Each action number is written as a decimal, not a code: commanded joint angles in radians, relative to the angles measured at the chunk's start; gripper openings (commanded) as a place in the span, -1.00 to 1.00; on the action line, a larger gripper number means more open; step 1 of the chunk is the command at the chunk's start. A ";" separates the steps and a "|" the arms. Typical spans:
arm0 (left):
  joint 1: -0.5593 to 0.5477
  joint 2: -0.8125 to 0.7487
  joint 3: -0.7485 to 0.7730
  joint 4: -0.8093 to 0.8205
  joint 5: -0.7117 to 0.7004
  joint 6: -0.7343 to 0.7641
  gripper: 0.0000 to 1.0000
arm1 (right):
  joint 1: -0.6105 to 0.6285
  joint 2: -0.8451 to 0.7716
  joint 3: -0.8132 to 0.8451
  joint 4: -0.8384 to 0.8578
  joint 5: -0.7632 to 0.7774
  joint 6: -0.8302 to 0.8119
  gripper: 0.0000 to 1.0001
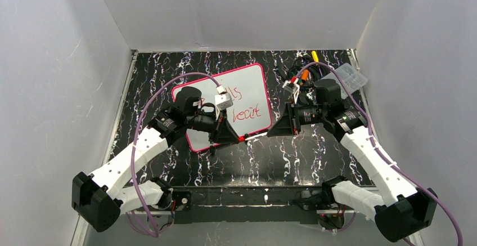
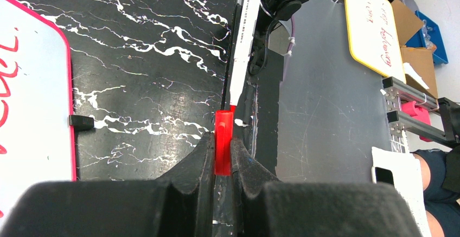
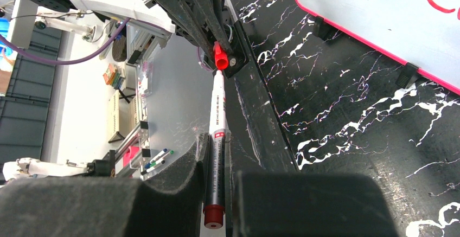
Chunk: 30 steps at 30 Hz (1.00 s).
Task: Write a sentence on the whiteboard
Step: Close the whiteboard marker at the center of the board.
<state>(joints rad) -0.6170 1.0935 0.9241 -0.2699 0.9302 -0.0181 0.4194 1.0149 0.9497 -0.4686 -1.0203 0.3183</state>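
Note:
The whiteboard [image 1: 253, 83], white with a pink-red rim, lies flat at the table's middle. The sentence [image 1: 246, 113] is in red cursive; my left arm hides part of it. The board also shows in the left wrist view [image 2: 32, 85] and the right wrist view [image 3: 369, 9]. My left gripper [image 1: 239, 139] is shut on the marker's red cap [image 2: 223, 145]. My right gripper [image 1: 271, 133] is shut on the white marker body [image 3: 217, 117]. The marker's tip end meets the cap [image 3: 219, 61]. Both hang just off the board's near right corner.
A clear plastic compartment box [image 1: 347, 78] sits at the back right, beside a tangle of cables and markers [image 1: 304, 71]. Black clips [image 3: 409, 75] stick out from the board's rim. White walls close in three sides.

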 commanded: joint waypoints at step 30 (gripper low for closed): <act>0.003 -0.006 -0.001 -0.023 0.035 0.033 -1.00 | 0.003 -0.016 -0.009 0.017 -0.006 -0.005 -0.97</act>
<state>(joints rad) -0.6170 1.0916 0.9226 -0.2916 0.9321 0.0074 0.4202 1.0145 0.9497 -0.4686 -1.0164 0.3187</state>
